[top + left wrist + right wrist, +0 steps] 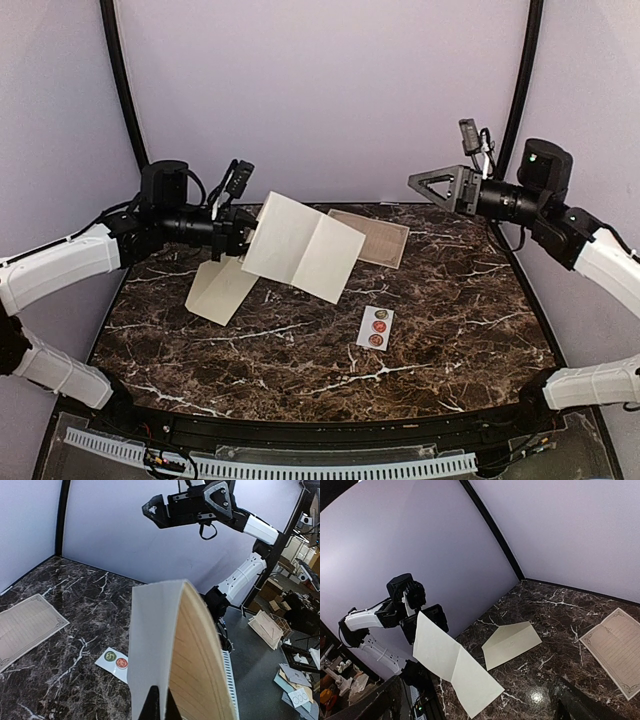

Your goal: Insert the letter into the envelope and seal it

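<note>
1. Desk (300, 360): dark brown marble pattern with white veins. It bears every loose item listed below except the letter.
2. Left pincer (247, 236): raised above the left half of the desk and clenched on the near edge of the letter. In the left wrist view its dark fingertips (151, 706) pinch the sheet's bottom edge.
3. Letter (302, 246): a cream sheet folded once and held in the air, clear of the desk, with the fold partly open. The inner face (200, 675) is tan with fine ruled lines. No wording can be read.
4. Envelope (221, 291): plain cream-beige, lying flat on the left part of the desk, below and partly behind the held letter. It is unprinted and nothing touches it. The right wrist view shows it beside the letter's lower corner (512, 642).
5. Right pincer (420, 183): released, with jaws spread wide, empty, and raised over the right rear of the desk, well apart from the letter.
6. Bordered sheet (369, 238): tan with an ornamental border, flat at the rear centre. Its print is too small to read.
7. Sticker strip (375, 327): small and white with round coloured dots, lying near the desk's middle. The marks on the dots are illegible.
</note>
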You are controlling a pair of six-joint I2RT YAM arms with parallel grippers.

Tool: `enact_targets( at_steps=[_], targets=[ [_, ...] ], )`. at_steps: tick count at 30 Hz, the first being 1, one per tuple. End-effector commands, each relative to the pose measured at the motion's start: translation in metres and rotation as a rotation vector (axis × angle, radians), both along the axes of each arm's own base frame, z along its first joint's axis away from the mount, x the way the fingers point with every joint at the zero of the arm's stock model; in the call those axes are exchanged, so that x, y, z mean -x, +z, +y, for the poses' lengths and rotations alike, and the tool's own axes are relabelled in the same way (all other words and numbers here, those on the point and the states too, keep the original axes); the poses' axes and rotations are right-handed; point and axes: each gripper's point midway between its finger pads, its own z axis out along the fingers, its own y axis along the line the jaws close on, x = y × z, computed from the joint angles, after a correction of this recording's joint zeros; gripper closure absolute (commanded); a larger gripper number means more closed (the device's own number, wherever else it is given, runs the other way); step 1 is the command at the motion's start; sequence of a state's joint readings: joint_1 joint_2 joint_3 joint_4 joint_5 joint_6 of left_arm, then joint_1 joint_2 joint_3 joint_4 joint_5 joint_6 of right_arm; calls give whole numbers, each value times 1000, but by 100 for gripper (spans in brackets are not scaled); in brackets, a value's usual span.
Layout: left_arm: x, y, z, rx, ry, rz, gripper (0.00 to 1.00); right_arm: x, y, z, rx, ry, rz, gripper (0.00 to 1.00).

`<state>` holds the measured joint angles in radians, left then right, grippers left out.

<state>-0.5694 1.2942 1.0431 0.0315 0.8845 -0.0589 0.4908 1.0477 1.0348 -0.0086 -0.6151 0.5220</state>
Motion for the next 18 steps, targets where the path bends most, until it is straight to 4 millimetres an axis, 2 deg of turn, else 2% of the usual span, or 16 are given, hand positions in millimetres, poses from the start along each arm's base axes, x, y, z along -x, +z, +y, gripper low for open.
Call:
enact_targets(
  at_steps=[1, 3, 5, 10, 18],
  targets=[
    [34, 1, -20, 15, -172, 4, 100, 25, -5, 21, 82, 171, 4, 1],
    [46, -10, -31, -16, -230, 50, 100, 32, -16, 30, 118, 232, 37, 1],
    [57, -11, -40, -18, -289, 84, 100, 44, -23, 39, 131, 319, 65, 2],
    [79, 0, -56, -10, -409, 126, 100, 70, -38, 51, 138, 469, 109, 5],
    [82, 10, -63, -6, -435, 152, 100, 101, -68, 71, 144, 597, 181, 22]
  ],
)
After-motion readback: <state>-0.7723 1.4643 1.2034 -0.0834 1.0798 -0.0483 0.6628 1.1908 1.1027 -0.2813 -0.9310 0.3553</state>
